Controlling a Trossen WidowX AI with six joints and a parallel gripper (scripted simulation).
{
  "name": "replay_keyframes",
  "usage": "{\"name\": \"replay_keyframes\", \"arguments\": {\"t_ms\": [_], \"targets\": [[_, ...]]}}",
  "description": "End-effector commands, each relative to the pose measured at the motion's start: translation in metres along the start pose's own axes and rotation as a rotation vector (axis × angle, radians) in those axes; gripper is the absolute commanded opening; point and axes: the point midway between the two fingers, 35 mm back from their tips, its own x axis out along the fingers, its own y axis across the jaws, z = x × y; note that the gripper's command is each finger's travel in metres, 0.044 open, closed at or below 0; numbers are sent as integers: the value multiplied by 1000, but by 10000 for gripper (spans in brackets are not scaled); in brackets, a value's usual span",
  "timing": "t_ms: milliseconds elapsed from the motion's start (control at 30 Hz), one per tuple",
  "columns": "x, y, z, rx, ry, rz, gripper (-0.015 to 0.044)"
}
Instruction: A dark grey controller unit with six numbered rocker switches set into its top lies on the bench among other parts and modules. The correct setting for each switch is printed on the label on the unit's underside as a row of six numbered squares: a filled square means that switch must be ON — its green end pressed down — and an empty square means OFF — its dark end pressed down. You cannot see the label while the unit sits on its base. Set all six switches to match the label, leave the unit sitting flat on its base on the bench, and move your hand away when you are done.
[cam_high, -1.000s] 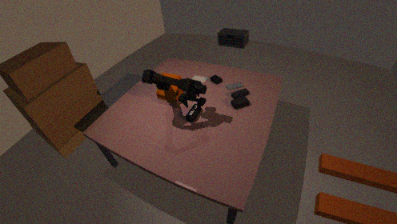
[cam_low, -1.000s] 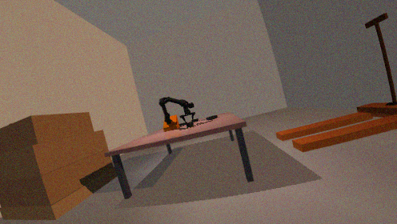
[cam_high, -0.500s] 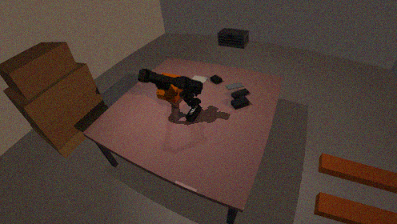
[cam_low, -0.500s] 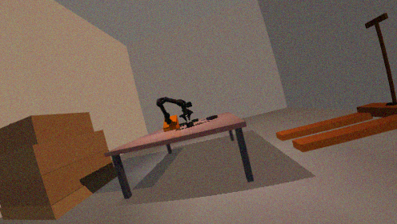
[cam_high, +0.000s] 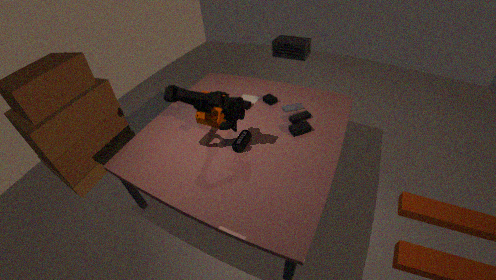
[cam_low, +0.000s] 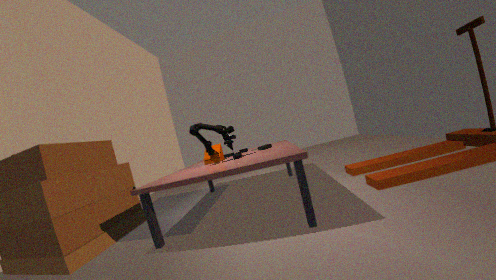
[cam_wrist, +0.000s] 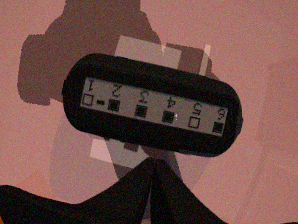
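The dark controller unit (cam_high: 242, 141) (cam_low: 237, 155) (cam_wrist: 145, 131) lies upside down on the pink bench, its label (cam_wrist: 154, 107) facing up. The label shows square 1 empty, 2 filled, 3 filled, 4 filled, 5 empty and 6 filled; a small dash stands between squares 1 and 2. The rocker switches are underneath, hidden. My gripper (cam_high: 235, 129) (cam_low: 231, 148) (cam_wrist: 153, 165) is shut with nothing between the fingers. Its tips appear beside the unit's long edge in the wrist view; whether they touch it I cannot tell.
On the bench (cam_high: 270, 200) (cam_low: 190, 180), dark modules (cam_high: 300, 128) (cam_high: 300, 117), a grey flat part (cam_high: 293, 107), a small black block (cam_high: 270, 99) and a white piece (cam_high: 251, 98) lie beyond the unit. The arm's orange base (cam_high: 209, 117) (cam_low: 214, 154) stands on the bench.
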Motion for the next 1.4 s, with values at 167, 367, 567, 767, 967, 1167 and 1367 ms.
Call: {"name": "replay_keyframes", "arguments": {"t_ms": [167, 367, 567, 767, 967, 1167, 1367], "targets": [[-4, 0, -5, 218, -38, -13, 0], [-4, 0, -5, 218, -38, -13, 0], [-4, 0, -5, 218, -38, -13, 0], [-4, -2, -3, 156, -28, -12, 79], [0, -21, 11, -405, 57, 21, 236], [8, -40, 23, -978, 121, 106, 394], [15, -56, 32, -1482, 136, 222, 440]]}}
